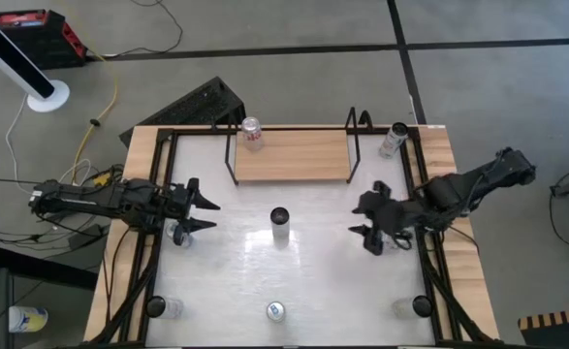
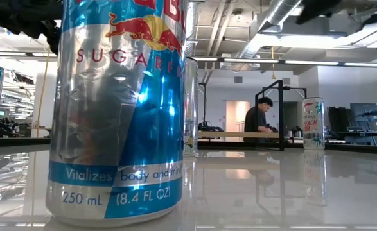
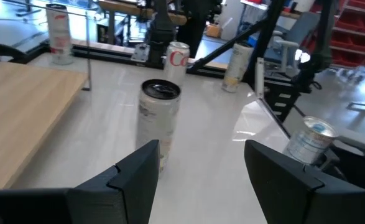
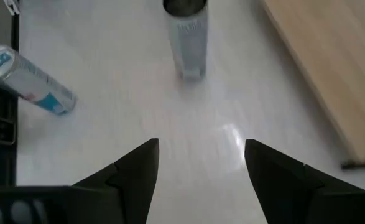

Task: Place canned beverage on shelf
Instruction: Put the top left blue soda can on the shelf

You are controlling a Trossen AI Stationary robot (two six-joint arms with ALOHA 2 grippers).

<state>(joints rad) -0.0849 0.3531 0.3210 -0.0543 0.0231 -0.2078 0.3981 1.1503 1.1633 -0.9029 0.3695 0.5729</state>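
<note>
Can [image 1: 280,224] upright mid-counter [image 1: 313,281], between both tools. Left tool [image 1: 209,214] and right tool [image 1: 359,219] both released, holding nothing. Shelf [image 1: 294,155] carries what looks like one can [image 1: 252,134].

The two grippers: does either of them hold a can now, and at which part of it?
Nothing is held. The left gripper and the right gripper are both open, on either side of the centre can, apart from it.

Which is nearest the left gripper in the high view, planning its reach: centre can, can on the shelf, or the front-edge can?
From the left gripper:
1. Centre can, mid-table.
2. Can on the shelf, shelf's left end.
3. Front-edge can, near edge. These last two are close.
</note>
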